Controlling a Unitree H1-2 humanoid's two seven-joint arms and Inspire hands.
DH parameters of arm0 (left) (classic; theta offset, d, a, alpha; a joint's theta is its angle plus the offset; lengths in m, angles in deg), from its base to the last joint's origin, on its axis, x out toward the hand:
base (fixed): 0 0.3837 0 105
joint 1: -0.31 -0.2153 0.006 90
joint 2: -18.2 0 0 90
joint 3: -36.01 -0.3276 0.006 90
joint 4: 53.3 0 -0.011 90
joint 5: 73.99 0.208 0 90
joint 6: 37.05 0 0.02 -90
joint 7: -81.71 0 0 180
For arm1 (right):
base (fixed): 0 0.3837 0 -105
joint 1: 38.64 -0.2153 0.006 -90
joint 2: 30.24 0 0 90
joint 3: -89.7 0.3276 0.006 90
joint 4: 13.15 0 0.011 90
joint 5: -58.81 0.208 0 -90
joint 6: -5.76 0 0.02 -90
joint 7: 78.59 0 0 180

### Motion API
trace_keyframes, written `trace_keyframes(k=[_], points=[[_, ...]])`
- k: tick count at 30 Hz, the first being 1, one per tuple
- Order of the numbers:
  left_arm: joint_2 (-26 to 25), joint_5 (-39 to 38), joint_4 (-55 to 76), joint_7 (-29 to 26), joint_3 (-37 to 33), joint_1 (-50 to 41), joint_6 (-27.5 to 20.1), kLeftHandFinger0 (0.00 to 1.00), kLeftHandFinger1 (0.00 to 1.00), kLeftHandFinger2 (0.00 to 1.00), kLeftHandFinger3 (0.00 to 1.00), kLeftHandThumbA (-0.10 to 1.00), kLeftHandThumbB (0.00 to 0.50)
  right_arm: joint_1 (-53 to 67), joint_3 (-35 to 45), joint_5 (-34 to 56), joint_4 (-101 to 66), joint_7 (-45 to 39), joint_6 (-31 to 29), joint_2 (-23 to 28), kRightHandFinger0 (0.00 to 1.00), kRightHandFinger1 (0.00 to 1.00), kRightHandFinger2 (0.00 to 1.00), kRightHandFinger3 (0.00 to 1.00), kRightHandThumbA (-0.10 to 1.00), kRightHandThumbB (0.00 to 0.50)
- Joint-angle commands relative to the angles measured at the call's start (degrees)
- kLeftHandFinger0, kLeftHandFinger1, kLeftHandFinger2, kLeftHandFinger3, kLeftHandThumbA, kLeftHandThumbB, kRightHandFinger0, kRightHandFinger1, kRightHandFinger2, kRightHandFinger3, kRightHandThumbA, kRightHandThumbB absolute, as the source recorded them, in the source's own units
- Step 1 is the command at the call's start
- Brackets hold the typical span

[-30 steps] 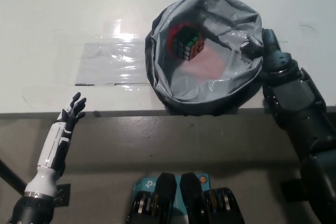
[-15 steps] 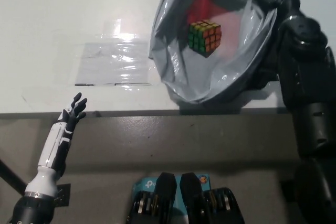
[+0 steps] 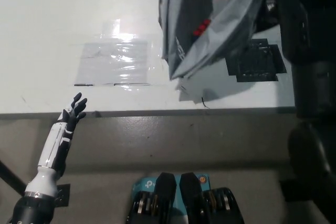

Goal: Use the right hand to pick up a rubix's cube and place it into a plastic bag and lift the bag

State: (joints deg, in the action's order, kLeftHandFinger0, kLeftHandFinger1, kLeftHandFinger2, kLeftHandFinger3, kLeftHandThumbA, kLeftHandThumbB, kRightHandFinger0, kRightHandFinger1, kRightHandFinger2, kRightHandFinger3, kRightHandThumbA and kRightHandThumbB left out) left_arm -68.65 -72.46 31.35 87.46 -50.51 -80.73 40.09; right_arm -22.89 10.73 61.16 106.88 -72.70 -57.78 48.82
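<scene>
Lift step: the black right arm [image 3: 310, 51], its robot hand's grip unseen, raises the crinkled grey plastic bag [image 3: 210, 24] off the white worktop [image 3: 63, 24], cube hidden inside; white left robot hand [image 3: 73, 109] rests open; next, a steady hold.

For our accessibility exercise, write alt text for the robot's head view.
A crumpled grey plastic bag hangs lifted above the white table, beside the black right arm. A black square pad lies beneath, and the white left hand rests open at the table's edge.
</scene>
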Motion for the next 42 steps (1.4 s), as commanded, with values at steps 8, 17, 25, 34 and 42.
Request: trace_keyframes(k=[8, 17, 25, 34, 42], points=[[-0.44, 0.26, 1.38, -0.29, -0.06, 0.91, -1.44, 1.00, 1.00, 1.00, 1.00, 0.99, 0.145, -27.38, 8.36, 7.54, 20.41, 4.18, -4.40, 4.22, 0.00, 0.19, 0.79, 1.00, -0.10, 0.113], [-0.36, 0.47, 3.04, -0.22, -0.10, 0.64, 0.70, 1.00, 1.00, 1.00, 1.00, 0.93, 0.148, -35.46, 11.83, 8.13, 30.46, 7.45, -9.35, 7.24, 0.00, 0.23, 0.86, 1.00, -0.10, 0.086], [-0.58, 0.50, 2.31, 0.33, -0.53, -0.12, -0.70, 1.00, 1.00, 1.00, 1.00, 0.91, 0.138, -29.20, 10.78, 6.51, 32.04, 7.74, -10.39, 5.11, 0.00, 0.14, 0.69, 1.00, -0.10, 0.105], [-0.42, 0.88, 3.33, 0.06, -0.80, -0.62, 0.44, 1.00, 1.00, 1.00, 1.00, 0.88, 0.125, -20.49, 10.73, 7.72, 38.69, 8.07, -16.19, 0.02, 0.00, 0.00, 0.54, 1.00, -0.10, 0.120], [-0.58, 0.89, 3.92, 0.10, -0.90, -0.44, 0.95, 1.00, 1.00, 1.00, 1.00, 0.84, 0.137, -15.30, 8.33, 6.99, 43.19, 8.16, -19.93, -4.85, 0.00, 0.01, 0.50, 0.73, -0.10, 0.104]])
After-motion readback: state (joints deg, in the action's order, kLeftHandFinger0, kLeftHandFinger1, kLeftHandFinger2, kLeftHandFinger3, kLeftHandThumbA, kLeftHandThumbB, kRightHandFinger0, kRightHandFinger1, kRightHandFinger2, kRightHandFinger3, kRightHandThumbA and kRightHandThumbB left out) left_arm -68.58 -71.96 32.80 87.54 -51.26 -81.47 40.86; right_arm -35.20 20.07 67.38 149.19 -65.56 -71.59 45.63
